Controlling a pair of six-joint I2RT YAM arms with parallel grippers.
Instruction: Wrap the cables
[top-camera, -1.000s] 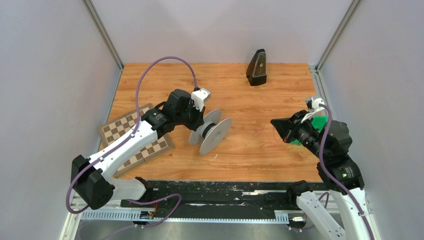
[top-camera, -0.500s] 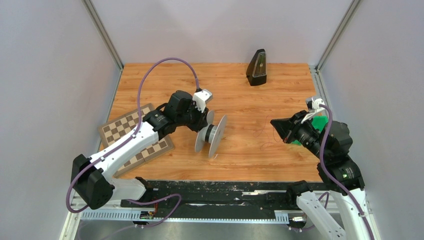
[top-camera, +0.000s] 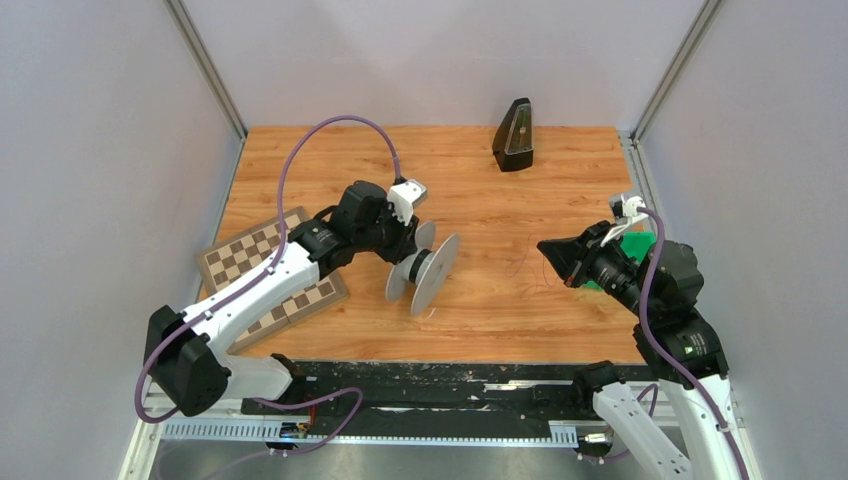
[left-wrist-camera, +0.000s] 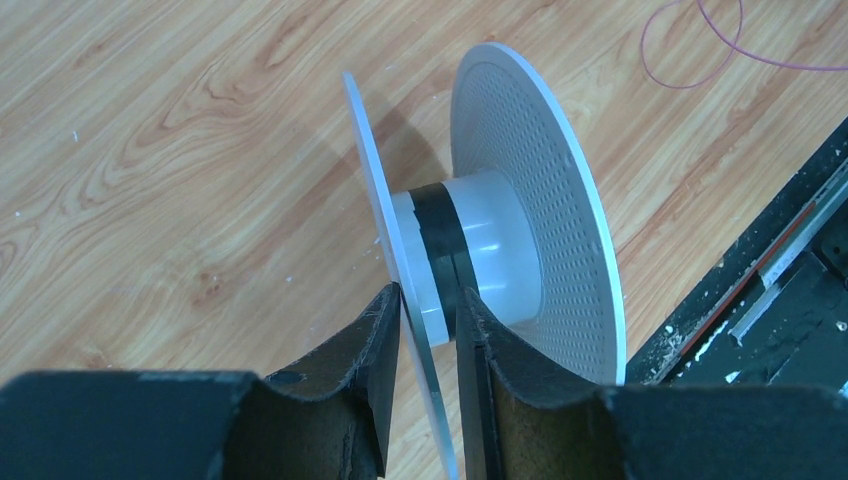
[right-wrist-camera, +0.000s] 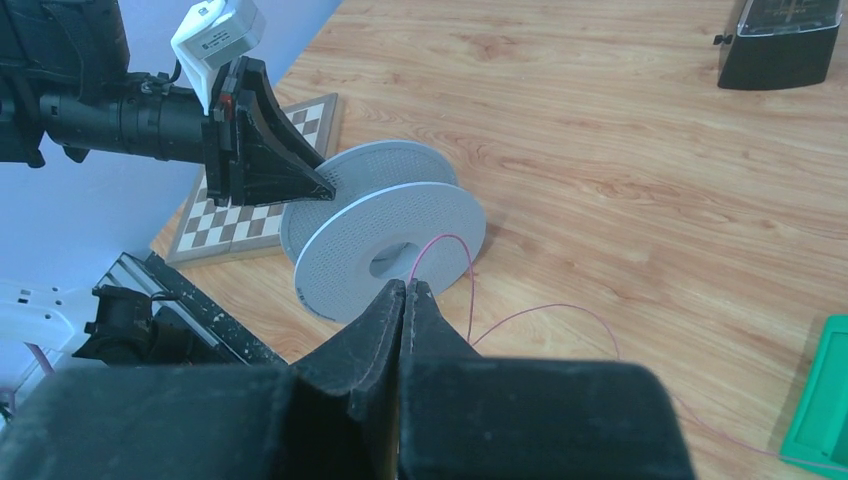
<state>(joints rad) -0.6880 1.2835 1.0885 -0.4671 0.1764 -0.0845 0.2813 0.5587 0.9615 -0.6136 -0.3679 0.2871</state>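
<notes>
Wood-grain laminate, orange-brown and glossy, covers the table (top-camera: 500, 190). A pale grey plastic spool (top-camera: 422, 272) stands on the rims of its two round flanges left of the middle, leaning a little. The flanges are thin discs. The far one, seen from the left wrist, is stippled all over with tiny dimples. Between them sits a smooth white cylindrical hub (left-wrist-camera: 500, 250) ringed by a band of shiny black tape (left-wrist-camera: 443, 235).

The left gripper (left-wrist-camera: 427, 295) reaches in at the spool's near flange. Its matte black, wedge-shaped fingers (left-wrist-camera: 370, 345) stand parted to either side of that thin disc, one at its outer face and the other against the taped hub. A strip of hub shows between the disc and the inner finger, so the jaws straddle the disc loosely rather than pinching it.

The right gripper (right-wrist-camera: 408, 287) hangs well to the right of the spool with its jaws clenched tip to tip. A hair-thin pink wire (right-wrist-camera: 441, 238) rises from that seam in a narrow arch, so its end seems pinched there. The rest trails in loose curves across the bare wood toward the right. No turns of it show on the hub.

A brown-and-cream chessboard (top-camera: 235, 255) lies flat under the left arm. At the back stands a black wedge-shaped case (top-camera: 514, 135) with a glossy face. A bright green plastic tray (right-wrist-camera: 815, 400) sits at the right edge.
</notes>
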